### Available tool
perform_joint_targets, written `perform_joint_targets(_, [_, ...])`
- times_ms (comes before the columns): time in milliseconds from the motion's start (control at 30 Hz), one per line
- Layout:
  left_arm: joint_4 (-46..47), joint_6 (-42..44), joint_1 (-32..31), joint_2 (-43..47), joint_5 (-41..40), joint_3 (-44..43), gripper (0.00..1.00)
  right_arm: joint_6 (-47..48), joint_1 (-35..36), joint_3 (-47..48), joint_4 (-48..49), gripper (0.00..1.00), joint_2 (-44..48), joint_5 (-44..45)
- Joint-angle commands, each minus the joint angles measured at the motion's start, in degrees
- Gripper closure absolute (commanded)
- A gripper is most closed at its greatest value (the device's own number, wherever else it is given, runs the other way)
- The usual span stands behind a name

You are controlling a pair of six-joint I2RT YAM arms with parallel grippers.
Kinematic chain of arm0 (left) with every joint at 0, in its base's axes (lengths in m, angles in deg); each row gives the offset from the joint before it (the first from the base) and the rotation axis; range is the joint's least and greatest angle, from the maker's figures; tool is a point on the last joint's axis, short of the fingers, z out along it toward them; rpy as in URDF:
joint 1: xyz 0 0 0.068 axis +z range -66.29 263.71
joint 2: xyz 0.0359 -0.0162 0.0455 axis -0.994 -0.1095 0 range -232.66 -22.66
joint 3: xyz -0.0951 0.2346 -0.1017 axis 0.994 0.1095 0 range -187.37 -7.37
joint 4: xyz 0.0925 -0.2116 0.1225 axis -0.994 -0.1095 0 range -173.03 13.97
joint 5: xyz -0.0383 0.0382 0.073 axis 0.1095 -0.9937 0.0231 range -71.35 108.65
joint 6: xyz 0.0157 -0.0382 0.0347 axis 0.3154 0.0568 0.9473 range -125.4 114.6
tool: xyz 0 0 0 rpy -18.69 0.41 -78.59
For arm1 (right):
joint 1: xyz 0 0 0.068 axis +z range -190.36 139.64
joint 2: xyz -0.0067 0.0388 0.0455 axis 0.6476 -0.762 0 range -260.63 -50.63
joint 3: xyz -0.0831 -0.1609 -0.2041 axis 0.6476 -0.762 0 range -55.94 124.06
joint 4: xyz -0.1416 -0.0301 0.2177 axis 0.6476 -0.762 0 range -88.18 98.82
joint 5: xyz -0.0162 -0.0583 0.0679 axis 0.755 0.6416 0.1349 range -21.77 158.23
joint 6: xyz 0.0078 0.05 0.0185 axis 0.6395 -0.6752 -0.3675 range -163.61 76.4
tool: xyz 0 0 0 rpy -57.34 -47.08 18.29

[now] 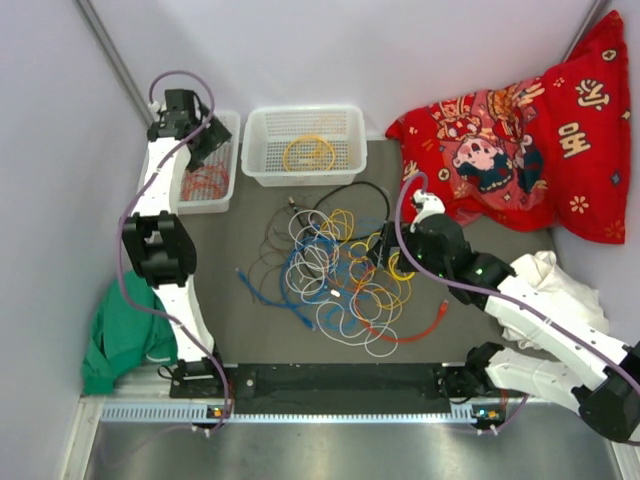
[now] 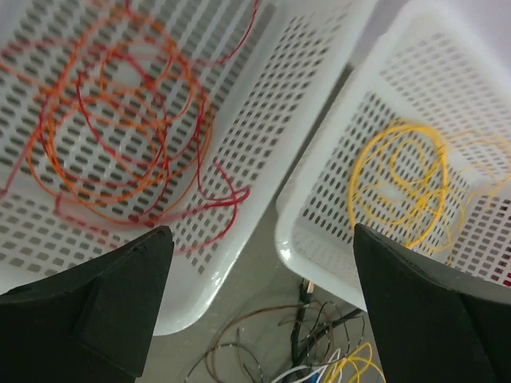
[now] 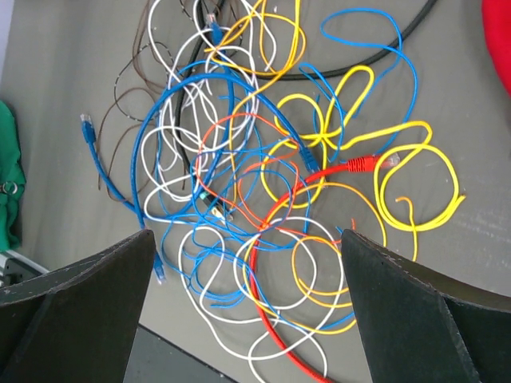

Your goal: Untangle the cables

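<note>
The cables [image 1: 330, 275] lie in a tangled heap of blue, white, yellow, orange and red loops on the grey table, with thin brown and black ones at the heap's far side. My right gripper [image 1: 385, 250] hangs over the heap's right part. In the right wrist view the right gripper [image 3: 247, 239] is open above the cables [image 3: 263, 175], holding nothing. My left gripper [image 1: 210, 150] is over the left basket [image 1: 228, 175]. In the left wrist view the left gripper [image 2: 262, 239] is open and empty. Red and orange cables [image 2: 120, 120] lie in that basket, and a yellow cable [image 2: 399, 175] lies in the middle basket [image 2: 319, 159].
A red patterned cloth [image 1: 530, 140] lies at the back right, with a white cloth [image 1: 560, 285] under the right arm. A green cloth [image 1: 120, 335] sits at the near left. A black bar [image 1: 330, 380] runs along the near edge between the arm bases.
</note>
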Motion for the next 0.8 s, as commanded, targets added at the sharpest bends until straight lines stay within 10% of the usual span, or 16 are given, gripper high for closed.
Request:
perform_joint_targets(0, [-5.8, -5.9, 2.7, -2.4, 10.7, 0.2, 0.01, -1.9, -0.4, -1.1, 0.4, 0.01, 4.0, -0.1])
perform_joint_targets(400, [10.4, -10.3, 3.8, 6.7, 24.6, 10.2, 0.01, -1.5, -0.4, -2.0, 1.5, 0.02, 3.9, -0.7])
perform_joint_targets(767, [31.9, 1.2, -35.9, 30.9, 8.7, 50.0, 0.07, -1.8, -0.2, -4.1, 2.1, 0.02, 1.5, -0.3])
